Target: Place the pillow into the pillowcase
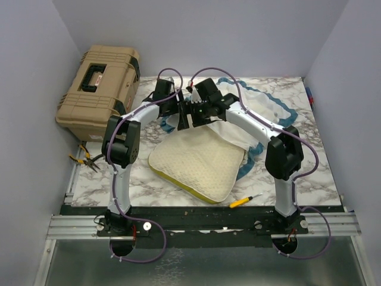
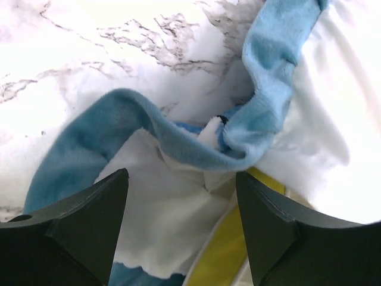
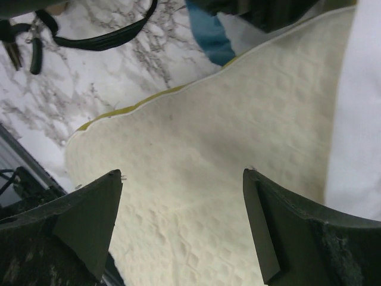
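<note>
From above, the pillow (image 1: 199,164) lies on the table (image 1: 315,161), its far end covered by the pillowcase (image 1: 262,107). At the left wrist, the left gripper (image 2: 181,179) gapes wide above the pillowcase, holding nothing. At the right wrist, the right gripper (image 3: 181,179) is spread over the pillow, empty.

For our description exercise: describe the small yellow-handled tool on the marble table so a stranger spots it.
On the white marble-patterned table, find the large cream-yellow quilted pillow. Off its near right corner, by the table's front edge, lies the small yellow-handled tool. It is slim and bright yellow, unlike the pale pillow.
</note>
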Robot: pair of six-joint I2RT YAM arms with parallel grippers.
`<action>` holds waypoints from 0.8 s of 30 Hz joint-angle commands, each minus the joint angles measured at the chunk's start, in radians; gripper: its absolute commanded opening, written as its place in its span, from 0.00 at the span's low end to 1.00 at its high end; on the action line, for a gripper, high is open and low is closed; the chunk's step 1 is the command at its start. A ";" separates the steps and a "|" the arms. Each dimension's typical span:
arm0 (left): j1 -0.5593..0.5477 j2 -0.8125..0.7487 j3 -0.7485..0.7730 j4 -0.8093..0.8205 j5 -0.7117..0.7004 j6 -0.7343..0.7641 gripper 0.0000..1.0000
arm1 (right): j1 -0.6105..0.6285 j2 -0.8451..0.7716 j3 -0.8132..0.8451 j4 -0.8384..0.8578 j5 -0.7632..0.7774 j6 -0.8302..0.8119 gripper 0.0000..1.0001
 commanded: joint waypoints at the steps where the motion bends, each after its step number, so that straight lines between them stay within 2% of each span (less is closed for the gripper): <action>1: 0.003 0.063 0.076 0.038 -0.031 0.046 0.74 | 0.017 0.020 0.002 0.005 -0.096 0.090 0.87; 3: 0.003 0.097 0.113 0.043 -0.006 0.048 0.71 | 0.018 0.034 -0.032 0.043 -0.070 0.119 0.87; 4: 0.003 0.113 0.127 0.045 0.007 0.048 0.67 | 0.018 0.044 -0.060 0.065 -0.043 0.131 0.86; 5: 0.003 0.125 0.138 0.045 0.020 0.048 0.59 | 0.019 0.057 -0.075 0.081 -0.011 0.142 0.84; 9: 0.007 0.123 0.135 0.045 0.049 0.054 0.08 | 0.019 0.101 -0.103 0.155 0.141 0.161 0.81; 10: 0.010 0.115 0.124 0.045 0.055 0.051 0.00 | 0.019 0.110 -0.108 0.174 0.178 0.162 0.81; 13: 0.020 0.078 0.079 0.050 0.071 0.027 0.00 | 0.019 0.141 -0.104 0.214 0.275 0.153 0.79; 15: 0.022 0.045 0.042 0.060 0.093 0.005 0.00 | 0.016 0.168 -0.084 0.213 0.320 0.144 0.71; 16: 0.022 0.024 0.020 0.066 0.108 -0.005 0.00 | 0.014 0.180 -0.075 0.214 0.328 0.135 0.61; 19: 0.022 -0.039 -0.048 0.080 0.122 -0.039 0.00 | 0.002 0.205 -0.056 0.206 0.329 0.125 0.16; 20: 0.021 -0.060 -0.073 0.082 0.120 -0.044 0.00 | -0.004 0.204 -0.059 0.203 0.333 0.122 0.04; 21: 0.021 -0.084 -0.099 0.082 0.118 -0.047 0.00 | -0.011 0.199 -0.063 0.204 0.339 0.122 0.01; 24: 0.022 -0.153 -0.179 0.095 0.116 -0.055 0.00 | -0.040 0.170 -0.075 0.203 0.358 0.119 0.00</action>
